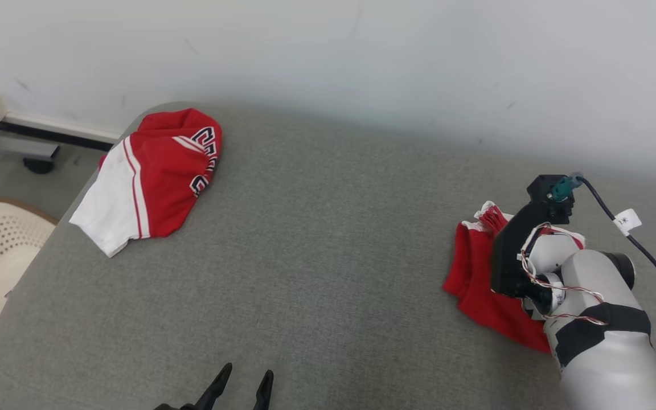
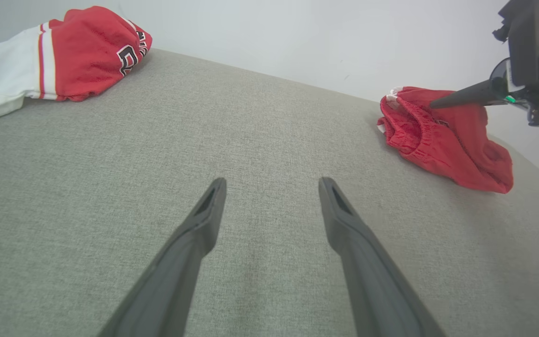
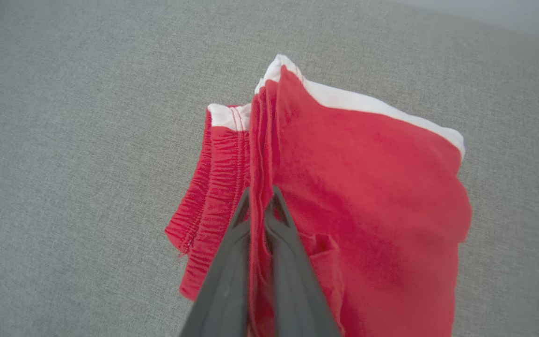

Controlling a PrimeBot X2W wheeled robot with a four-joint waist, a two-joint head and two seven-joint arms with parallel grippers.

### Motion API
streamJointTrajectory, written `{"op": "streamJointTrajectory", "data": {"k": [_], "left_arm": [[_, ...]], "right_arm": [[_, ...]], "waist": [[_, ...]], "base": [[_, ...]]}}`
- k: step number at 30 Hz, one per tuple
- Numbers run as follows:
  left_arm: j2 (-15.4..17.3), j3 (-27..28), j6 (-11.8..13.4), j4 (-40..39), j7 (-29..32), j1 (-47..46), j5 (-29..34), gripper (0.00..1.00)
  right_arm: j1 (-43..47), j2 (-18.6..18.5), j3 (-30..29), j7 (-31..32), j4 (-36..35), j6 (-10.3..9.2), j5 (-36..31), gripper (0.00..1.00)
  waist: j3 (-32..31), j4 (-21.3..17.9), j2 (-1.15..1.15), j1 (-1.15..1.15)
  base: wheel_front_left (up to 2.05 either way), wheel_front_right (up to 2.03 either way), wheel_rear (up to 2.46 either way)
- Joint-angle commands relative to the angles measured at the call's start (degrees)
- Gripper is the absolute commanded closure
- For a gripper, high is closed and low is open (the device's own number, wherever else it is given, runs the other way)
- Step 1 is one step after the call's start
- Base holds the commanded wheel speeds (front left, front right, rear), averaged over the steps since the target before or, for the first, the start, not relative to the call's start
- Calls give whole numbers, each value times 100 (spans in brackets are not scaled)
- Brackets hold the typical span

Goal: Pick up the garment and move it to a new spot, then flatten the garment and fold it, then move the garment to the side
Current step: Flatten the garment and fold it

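The right gripper (image 3: pixel 261 196) was pinched tight on a raised fold of the red shorts (image 3: pixel 367 187), which lay bunched at the right side of the desk (image 1: pixel 328 256). The left gripper (image 1: pixel 247 371) hovered spread wide and empty near the front edge. A jersey (image 1: pixel 157 171) sat at the far left corner. Folding the shorts looked to be the step in hand. The next move called for laying the fold down in place and letting go of it.

Bare grey fabric surface (image 2: pixel 269 117) lies open ahead of and between the left gripper's (image 2: pixel 272 185) spread fingers; a red-and-white jersey (image 2: pixel 63 51) heaps far ahead to their left; red shorts (image 2: pixel 442 140), pinched in the right gripper's (image 3: pixel 261 193) closed fingers, block the way ahead to their right.
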Motion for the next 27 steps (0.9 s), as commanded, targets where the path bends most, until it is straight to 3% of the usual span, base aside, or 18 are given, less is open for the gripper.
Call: {"op": "streamJointTrajectory", "data": {"k": [1, 11, 12, 13, 19, 23, 27], "left_arm": [[-27, 4, -13, 28, -29, -46, -52, 0], [-77, 33, -6, 146, -81, -96, -65, 0], [-69, 41, -5, 144, -86, -97, -63, 0], [-60, 46, 2, 144, -89, -94, -61, 0], [-34, 46, 37, 131, -89, -27, -66, 0], [-8, 50, 80, 96, -94, 45, -81, 0], [17, 44, 74, 66, -96, 39, -84, 0]], "right_arm": [[-27, 32, 38, -29, 55, 5, -27, 100], [-88, 128, 497, -229, 510, 5, 316, 100], [-95, 137, 546, -254, 508, 5, 384, 20], [-93, 145, 601, -261, 502, 5, 473, 0], [26, 21, 943, -204, 133, 5, 1115, 0], [278, -365, 1013, -347, -593, 5, 1501, 0], [704, -757, 725, -685, -1052, 5, 1278, 0]], "waist": [[151, 174, 0, 0], [182, 271, 0, 0], [162, 249, 0, 0], [140, 225, 0, 0], [6, 57, 0, 0], [-108, -115, 0, 0], [-139, -213, 0, 0]], "base": [[0, 0, 0], [0, 0, 0], [0, 0, 0], [0, 0, 0], [0, 0, 0], [0, 0, 0], [0, 0, 0]]}}
